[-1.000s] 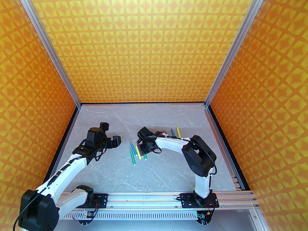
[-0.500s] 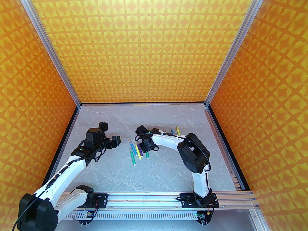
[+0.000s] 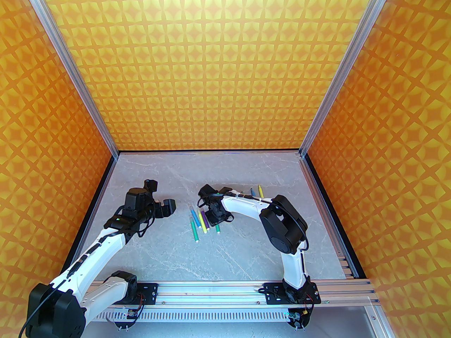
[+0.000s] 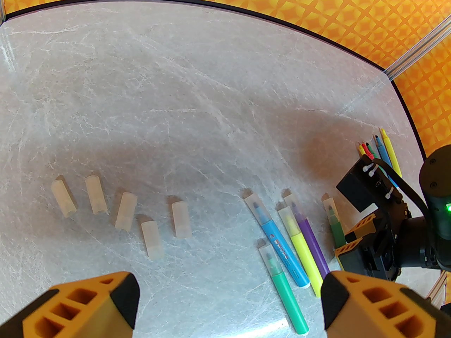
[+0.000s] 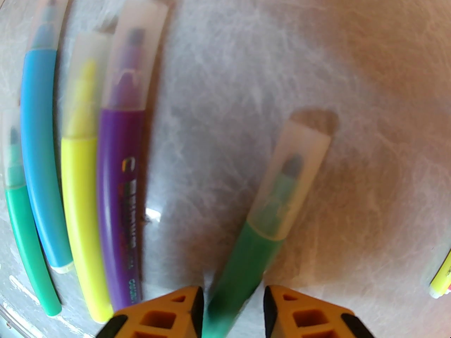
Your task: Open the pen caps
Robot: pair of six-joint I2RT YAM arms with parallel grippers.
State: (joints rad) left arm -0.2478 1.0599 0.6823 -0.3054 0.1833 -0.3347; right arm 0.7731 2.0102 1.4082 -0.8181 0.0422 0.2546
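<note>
My right gripper (image 5: 232, 301) is shut on the barrel of a green pen (image 5: 246, 252) that lies on the table, its translucent cap (image 5: 292, 174) still on and pointing away. From above, this gripper (image 3: 215, 220) sits low over the right end of a pen cluster, with the green pen (image 3: 217, 228) poking out below it. Beside it lie capped purple (image 5: 119, 188), yellow (image 5: 79, 206), blue (image 5: 38, 136) and green (image 5: 24, 241) pens. Several loose pen caps (image 4: 126, 211) rest in a row further left. My left gripper (image 3: 161, 196) hovers open and holds nothing.
Several uncapped pens (image 3: 255, 191) lie at the back right, behind the right forearm. The grey marble table (image 3: 246, 252) is walled by orange patterned panels (image 3: 225, 83) with aluminium posts at the corners. The arms' mounting rail (image 3: 211, 289) runs along the near edge.
The right arm leaned in towards the left and settled lower over the pens. The green pen in its grip shifted slightly right. The left arm barely moved.
</note>
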